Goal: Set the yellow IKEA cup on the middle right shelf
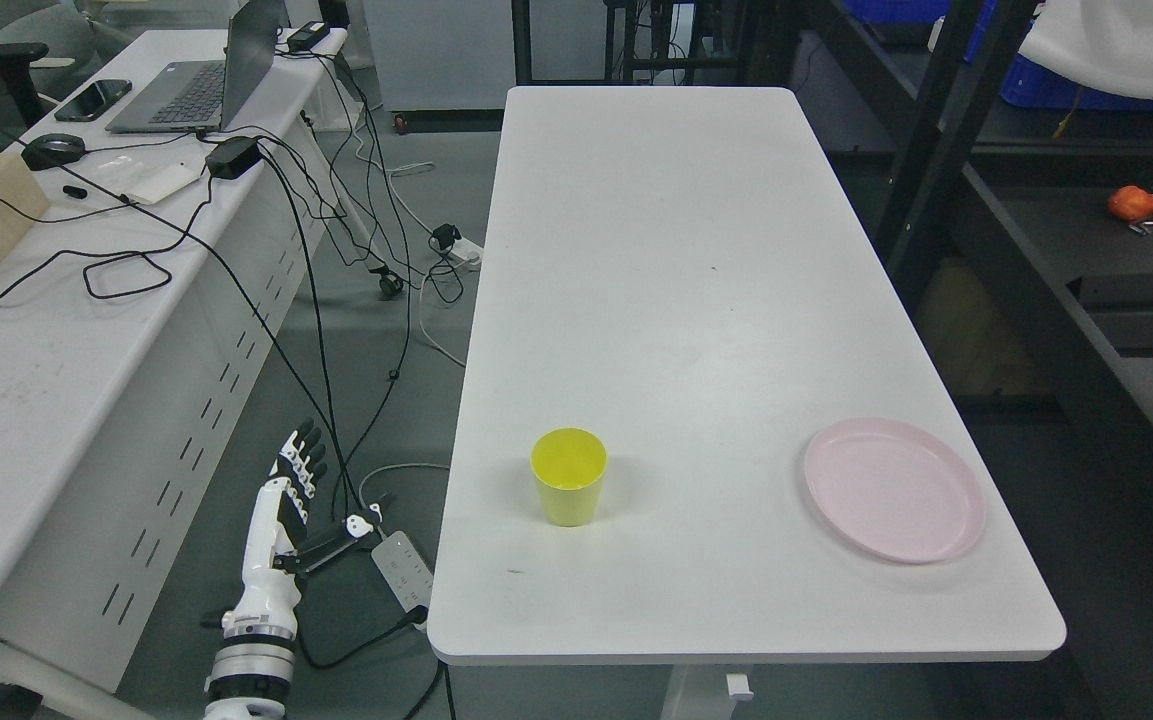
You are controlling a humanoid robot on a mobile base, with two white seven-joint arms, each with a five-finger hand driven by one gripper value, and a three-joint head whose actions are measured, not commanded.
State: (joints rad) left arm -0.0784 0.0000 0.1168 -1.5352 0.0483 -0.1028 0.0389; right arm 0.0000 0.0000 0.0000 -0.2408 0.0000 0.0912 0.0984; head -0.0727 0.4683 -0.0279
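The white desk [696,250] stretches away from me, and the dark shelf unit [1036,230] stands along its right edge, where the cup has to end up. On the desk near the front right corner lies a pink plate [894,488]. The yellow cup [568,476] stands upright near the front edge, close to the left side, mouth up, its axis vertical. My left hand [286,500] hangs off the desk's left edge, slightly above desktop height, over the floor, fingers extended and relaxed, holding nothing. The cup lies up and to the right of it. My right arm is out of view, so I judge the left the only one placed to reach.
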